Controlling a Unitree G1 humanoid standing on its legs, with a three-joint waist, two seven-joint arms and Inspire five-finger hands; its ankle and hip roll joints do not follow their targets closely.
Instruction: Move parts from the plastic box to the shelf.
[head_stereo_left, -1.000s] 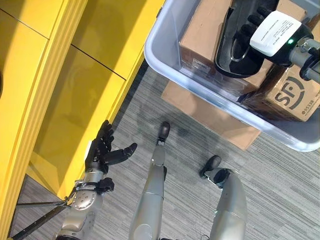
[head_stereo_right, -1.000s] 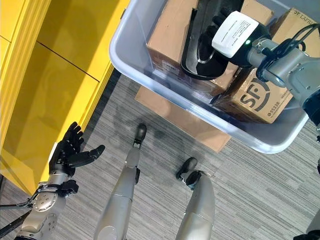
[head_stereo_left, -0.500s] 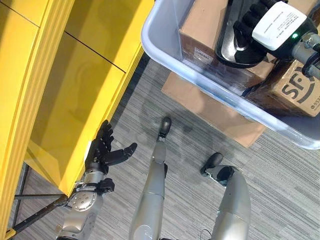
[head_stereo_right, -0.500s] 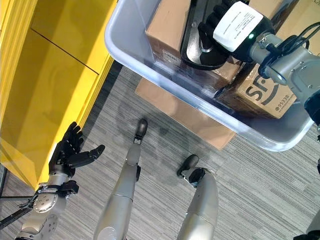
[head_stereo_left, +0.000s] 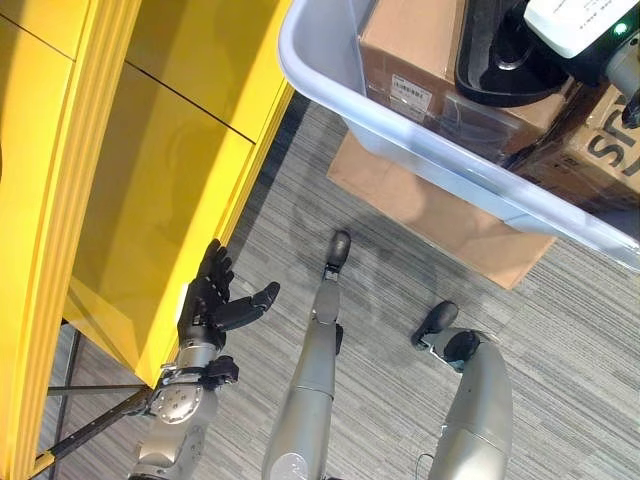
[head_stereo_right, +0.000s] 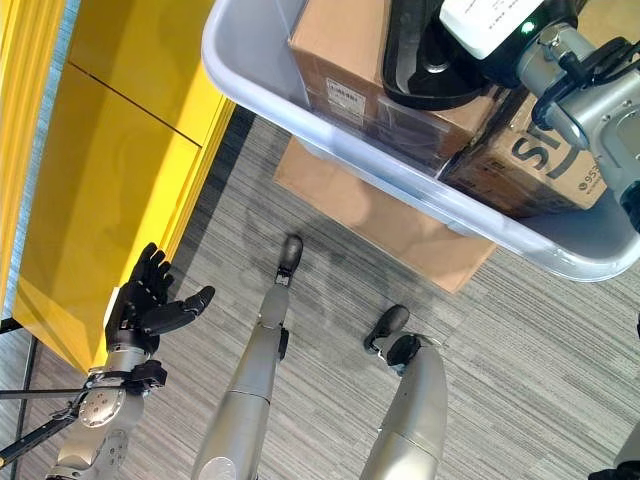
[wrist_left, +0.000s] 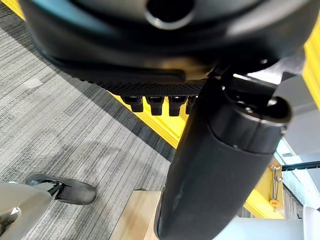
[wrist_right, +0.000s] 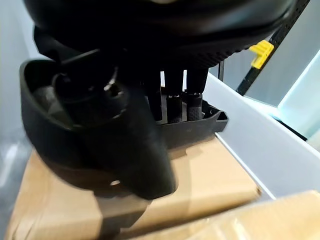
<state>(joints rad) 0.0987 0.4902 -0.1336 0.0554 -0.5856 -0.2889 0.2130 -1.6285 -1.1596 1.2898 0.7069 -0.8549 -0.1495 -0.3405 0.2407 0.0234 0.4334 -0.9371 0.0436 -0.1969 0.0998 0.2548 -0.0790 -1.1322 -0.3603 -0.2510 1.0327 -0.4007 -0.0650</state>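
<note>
**Right hand on the black part inside the box, left hand idling by the shelf**

Left eye view: the translucent grey plastic box (head_stereo_left: 330, 70) is sitting on a flat brown cardboard sheet (head_stereo_left: 440, 215) on the grey striped carpet floor (head_stereo_left: 580, 330). Inside it, a black moulded plastic part (head_stereo_left: 505, 70) is lying on a brown cardboard carton (head_stereo_left: 415, 50). The left hand (head_stereo_left: 212, 305) is hanging low beside the yellow metal shelf (head_stereo_left: 150, 190), fingers straight and spread, holding nothing.

Right eye view: the right hand (head_stereo_right: 455, 30) is reaching into the box over the black part, beside a second printed brown carton (head_stereo_right: 540, 165).

Left wrist view: the left hand's fingers (wrist_left: 155, 105) are pointing toward the yellow shelf edge.

Right wrist view: the right hand's fingers (wrist_right: 177, 100) are hooking over the black part's rim, with the thumb outside it, pinching its wall.
</note>
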